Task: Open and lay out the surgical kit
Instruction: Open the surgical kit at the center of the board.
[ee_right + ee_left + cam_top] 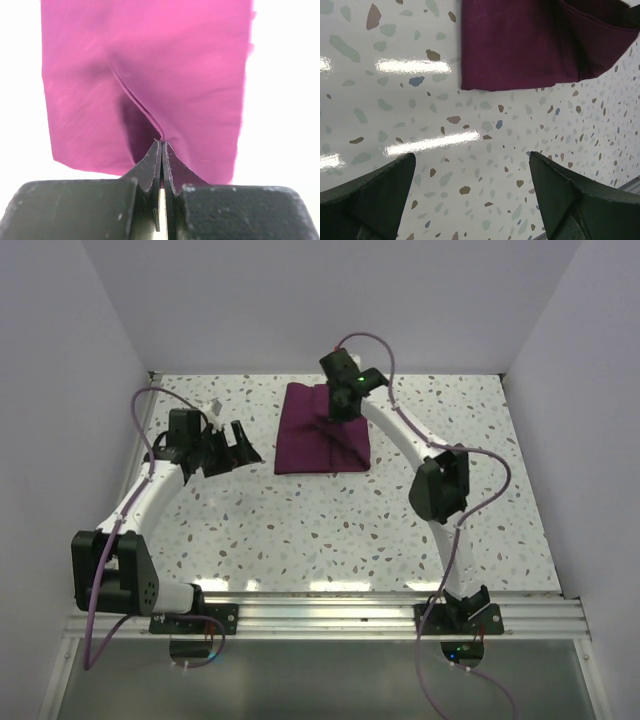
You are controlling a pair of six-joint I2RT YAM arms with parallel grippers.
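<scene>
Right claw is pinched tight on a fold of the maroon cloth wrap, its two dark fingers pressed flat together with a ridge of fabric caught at their tips. In the right wrist view the cloth spreads away from the tips, and a crease runs up from the pinch point toward the far side of the wrap. From the overhead camera this claw sits over the far edge of the wrap, a little right of its middle, with the right arm reaching in from the near right.

The wrap lies folded shut as a rough square on the speckled bench, toward the far side and close to the middle. No tray or instruments show; whatever is inside the cloth is covered.

Left claw stands spread wide and holds nothing. Its two dark fingers frame bare bench in the left wrist view, with the near corner of the wrap lying beyond the tips, apart from them. Overhead, the left claw hangs to the left of the wrap, near its left edge but not touching it.
</scene>
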